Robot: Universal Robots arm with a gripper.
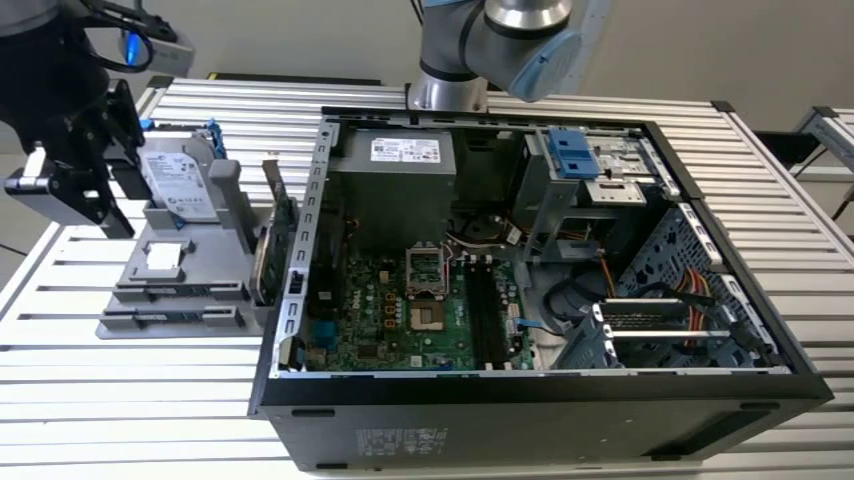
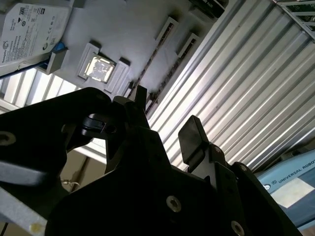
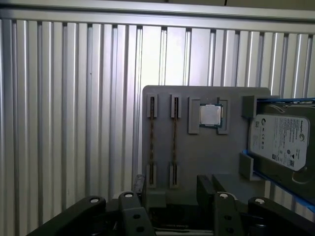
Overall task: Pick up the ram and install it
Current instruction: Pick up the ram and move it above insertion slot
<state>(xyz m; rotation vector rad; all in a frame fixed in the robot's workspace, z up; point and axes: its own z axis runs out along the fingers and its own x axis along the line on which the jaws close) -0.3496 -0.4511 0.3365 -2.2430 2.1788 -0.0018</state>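
Hovering over grey tray (image 3: 206,157): tool (image 3: 172,186) fingers apart, empty. Ram (image 3: 173,142) edge-on in its slot just ahead, long axis square to the finger gap.

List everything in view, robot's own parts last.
computer case: one, black, open, mid-table.
motherboard: one, green, inside the case.
parts holder: one, grey, beside the case.
ram sticks: two, dark edge-on, in the holder's slots.
processor chip: one, silver, in the holder's recess.
hard drive: one, silver with blue bracket, on the holder.
table: one, silver, ribbed, under everything.
gripper: one, black, open, near the holder, holding nothing.
arm: one, grey and blue, past the case's far side.
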